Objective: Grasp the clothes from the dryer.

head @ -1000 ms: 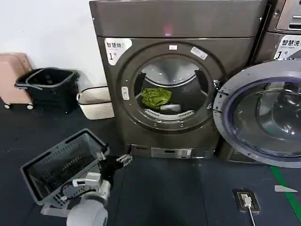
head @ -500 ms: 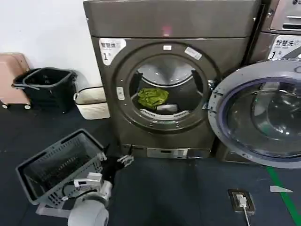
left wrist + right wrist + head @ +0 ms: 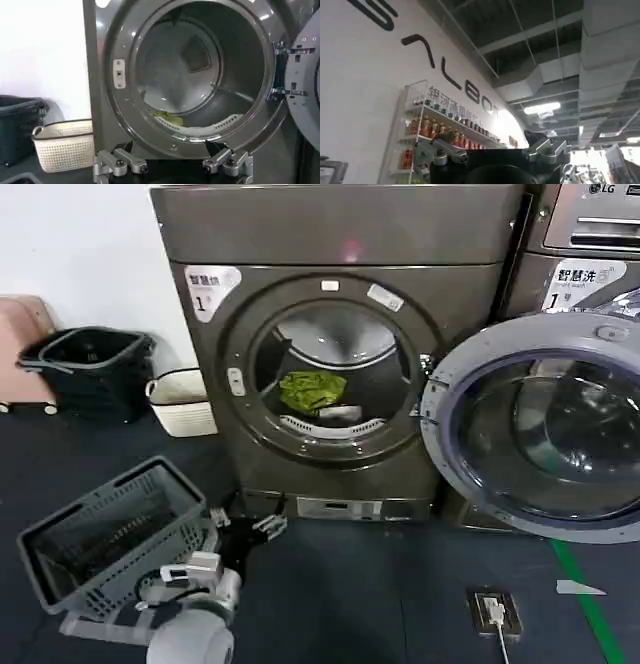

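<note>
The bronze-grey dryer (image 3: 340, 234) stands ahead with its round door (image 3: 432, 434) swung open to the right. Inside the steel drum lie the clothes: a lime cloth (image 3: 312, 391) and, just right of it, a pale grey-white piece (image 3: 340, 413). My left gripper (image 3: 262, 529) hangs low in front of the machine's base, below the drum mouth. In the left wrist view it (image 3: 174, 168) is open and empty, facing the porthole, with the lime cloth (image 3: 169, 119) at the drum's bottom. My right gripper (image 3: 496, 155) points up toward a ceiling and a shelf wall, open and empty.
A grey slatted basket (image 3: 100, 529) sits tilted on the floor by my left arm. A black basket (image 3: 85, 364), a white basket (image 3: 180, 399) and a pink case (image 3: 20, 334) line the wall at left. The LG machine (image 3: 580, 244) stands right. A floor socket (image 3: 495, 612) lies nearby.
In the head view the dryer, baskets and door have slid leftward and slightly down. The left gripper keeps about the same low spot before the machine. The clothes have not moved in the drum.
</note>
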Motion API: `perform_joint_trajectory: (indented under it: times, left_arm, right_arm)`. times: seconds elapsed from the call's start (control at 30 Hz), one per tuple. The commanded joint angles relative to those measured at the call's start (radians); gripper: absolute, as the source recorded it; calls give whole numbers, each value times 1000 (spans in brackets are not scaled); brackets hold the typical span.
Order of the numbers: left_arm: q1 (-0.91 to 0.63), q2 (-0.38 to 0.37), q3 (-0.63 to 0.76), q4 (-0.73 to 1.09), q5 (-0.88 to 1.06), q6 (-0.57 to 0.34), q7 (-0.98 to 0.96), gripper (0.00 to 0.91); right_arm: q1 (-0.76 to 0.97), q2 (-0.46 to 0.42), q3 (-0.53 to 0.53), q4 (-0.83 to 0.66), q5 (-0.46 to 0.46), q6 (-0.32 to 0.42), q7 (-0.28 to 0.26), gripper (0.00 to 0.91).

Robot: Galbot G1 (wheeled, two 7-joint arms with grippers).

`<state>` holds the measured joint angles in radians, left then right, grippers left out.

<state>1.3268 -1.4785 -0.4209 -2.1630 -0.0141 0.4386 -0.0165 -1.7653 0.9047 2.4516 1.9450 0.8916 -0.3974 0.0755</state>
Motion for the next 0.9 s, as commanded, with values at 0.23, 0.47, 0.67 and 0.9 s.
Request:
perform_joint_trajectory:
  times: [0.23, 0.47, 0.67, 0.9]
  left_arm:
    - [-4, 2, 0, 2, 1, 0, 1, 907]
    - [-5, 2, -1, 5, 7, -22, 7, 907]
    - [-10, 0, 0, 5, 21, -81, 4, 907]
    - [-15, 2, 0, 9, 20, -66, 4, 907]
  right_arm:
    - [2, 5, -1, 4, 3, 6, -2, 907]
    - [1, 7, -16, 4, 7, 85, -19, 907]
    - [2, 7, -7, 3, 31, 98, -20, 907]
    - [7, 13, -12, 3, 33, 108, -21, 907]
